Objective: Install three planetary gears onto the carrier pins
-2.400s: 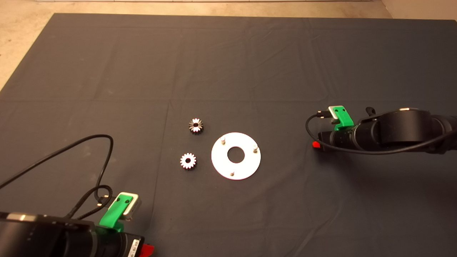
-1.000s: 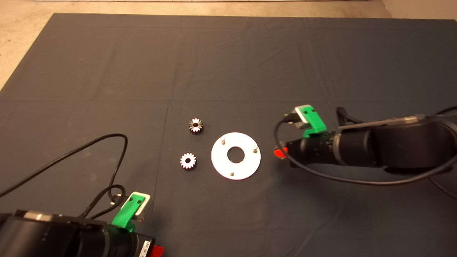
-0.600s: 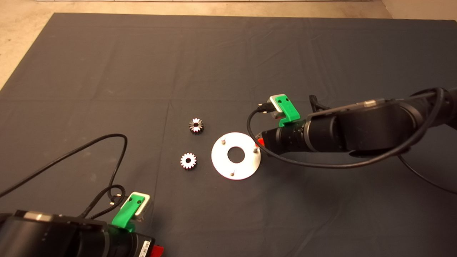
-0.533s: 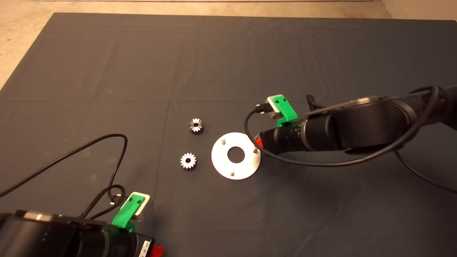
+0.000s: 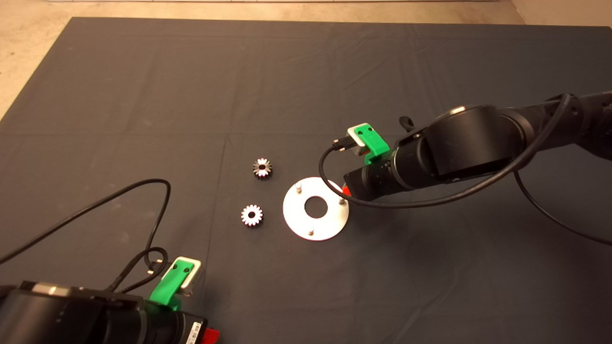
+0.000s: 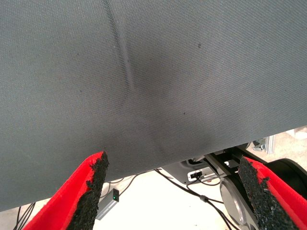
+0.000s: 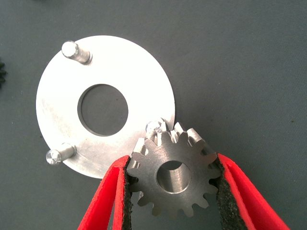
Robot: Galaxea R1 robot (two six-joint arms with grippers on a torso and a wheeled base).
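The right gripper (image 7: pixel 173 191) is pinching a planetary gear (image 7: pixel 173 174) just above one carrier pin (image 7: pixel 154 127) on the disc (image 7: pixel 62 100). The left gripper (image 6: pixel 175 191) is waiting at the mat (image 5: pixel 306 71) edge, fingers spread apart.

A robotics lab: dark mat (image 5: pixel 306 71) on a table, cabled robot arms.

Right hand (image 7: pixel 172 191) clamped shut; left hand (image 6: pixel 172 191) parked, fingers apart.

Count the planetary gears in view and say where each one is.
3. Two gears lie on the mat beside the disc: one, another. The third gear is held in the right gripper above a pin.
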